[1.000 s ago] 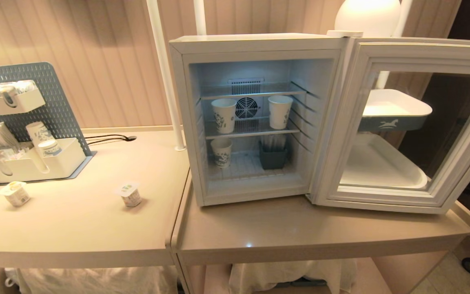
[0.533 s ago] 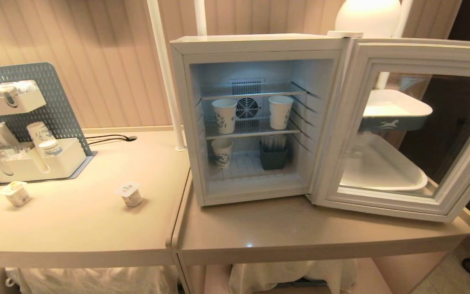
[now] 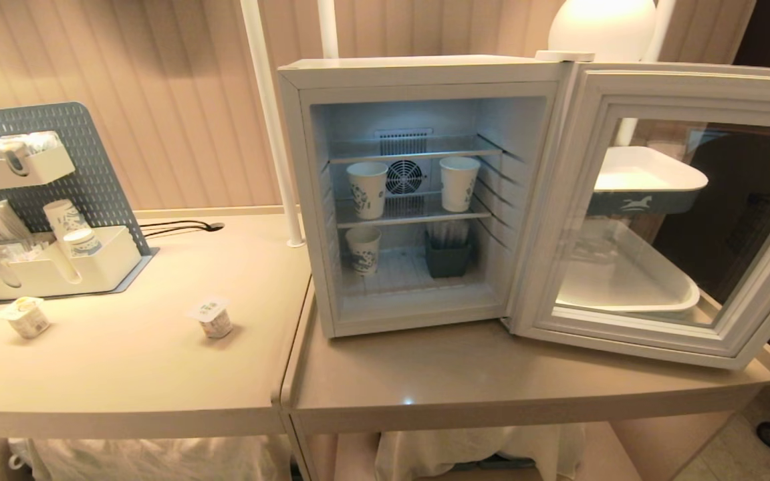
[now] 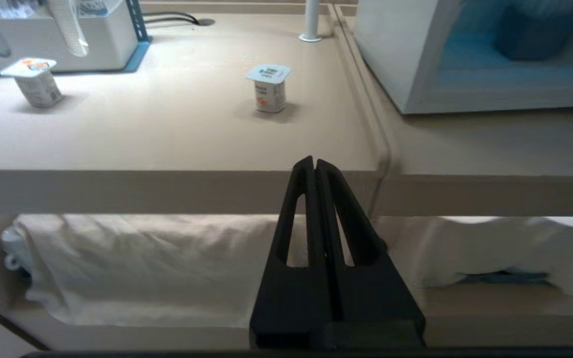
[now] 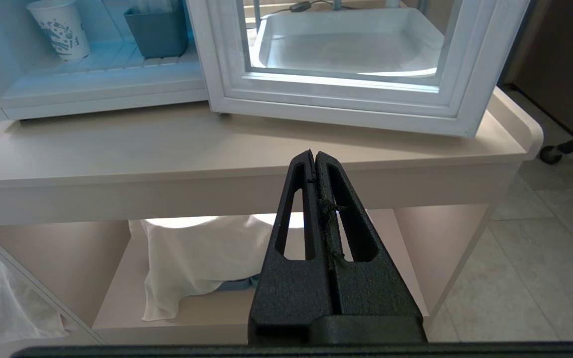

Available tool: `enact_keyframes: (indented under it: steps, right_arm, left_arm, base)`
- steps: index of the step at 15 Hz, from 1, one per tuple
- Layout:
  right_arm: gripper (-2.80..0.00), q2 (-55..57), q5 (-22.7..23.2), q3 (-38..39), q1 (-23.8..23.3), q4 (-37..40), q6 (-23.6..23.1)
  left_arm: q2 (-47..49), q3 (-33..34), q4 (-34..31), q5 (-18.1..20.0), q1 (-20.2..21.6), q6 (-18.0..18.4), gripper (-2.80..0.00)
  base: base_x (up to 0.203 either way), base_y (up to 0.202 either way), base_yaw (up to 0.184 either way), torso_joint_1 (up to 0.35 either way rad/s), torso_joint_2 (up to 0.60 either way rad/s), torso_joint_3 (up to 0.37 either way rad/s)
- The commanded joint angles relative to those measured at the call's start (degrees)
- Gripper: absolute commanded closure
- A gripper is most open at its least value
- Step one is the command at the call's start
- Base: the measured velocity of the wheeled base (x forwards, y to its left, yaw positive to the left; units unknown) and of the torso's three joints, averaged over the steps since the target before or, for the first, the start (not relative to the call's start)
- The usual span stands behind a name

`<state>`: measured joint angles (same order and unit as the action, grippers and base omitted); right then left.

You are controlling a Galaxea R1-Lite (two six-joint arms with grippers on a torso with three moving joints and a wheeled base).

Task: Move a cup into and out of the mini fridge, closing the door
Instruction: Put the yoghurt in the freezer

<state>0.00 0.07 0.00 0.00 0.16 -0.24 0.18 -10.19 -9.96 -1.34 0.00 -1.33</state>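
Note:
The white mini fridge [image 3: 425, 70] stands on the right-hand table with its door [image 3: 625, 334] swung open to the right. Inside it, two patterned paper cups [image 3: 367, 189] [image 3: 458, 182] stand on the middle wire shelf and a third cup [image 3: 363, 248] on the bottom. Two small sealed cups [image 3: 212, 317] [image 3: 26, 316] stand on the left table. Neither arm shows in the head view. My left gripper [image 4: 315, 161] is shut and empty, low before the table's front edge. My right gripper [image 5: 315, 154] is likewise shut and empty, before the fridge table's edge.
A grey-blue holder [image 3: 447, 257] sits on the fridge floor. An organiser rack [image 3: 57, 267] with cups and sachets is at the far left. A white pole [image 3: 271, 133] rises beside the fridge. White trays [image 3: 646, 177] lie behind the door, and cloth [image 3: 478, 447] lies on the lower shelf.
The fridge door has swung a little towards closed. The cups and everything else in the head view have stayed put.

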Motion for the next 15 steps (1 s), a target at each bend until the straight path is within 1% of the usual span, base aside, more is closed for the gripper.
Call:
enact_keyframes:
  steps: [1,2,4,5,8,15]
  right_arm:
    - [0.00,0.00,0.01,0.00,0.00,0.02,-0.03]
    - [0.00,0.00,0.00,0.00,0.00,0.02,-0.03]
    - [0.00,0.00,0.01,0.00,0.00,0.02,-0.03]
    - [0.00,0.00,0.01,0.00,0.00,0.02,-0.03]
    - [0.00,0.00,-0.07,0.00,0.00,0.02,-0.03]
    - [0.00,0.00,0.01,0.00,0.00,0.02,-0.03]
  left_arm:
    - [-0.12,9.27,12.90,-0.50,-0.05,1.80,0.00]
    - [-0.12,10.78,13.57,-0.12,-0.07,2.99,0.00]
    - [-0.16,10.17,7.68,1.21,-0.08,4.20,0.00]
    - [-0.18,10.16,8.84,1.43,-0.09,4.35,0.00]
    - [-0.11,10.19,8.99,1.69,-0.09,4.85,0.00]
    - [-0.18,10.19,8.99,1.51,-0.09,4.23,0.00]
  base:
    - [0.000,0.000,0.000,0.000,0.00,0.000]
    - [0.000,0.000,0.000,0.000,0.00,0.000]
    - [0.000,0.000,0.000,0.000,0.00,0.000]
    - [0.000,0.000,0.000,0.000,0.00,0.000]
    - [0.000,0.000,0.000,0.000,0.00,0.000]
    - [0.000,0.000,0.000,0.000,0.00,0.000]
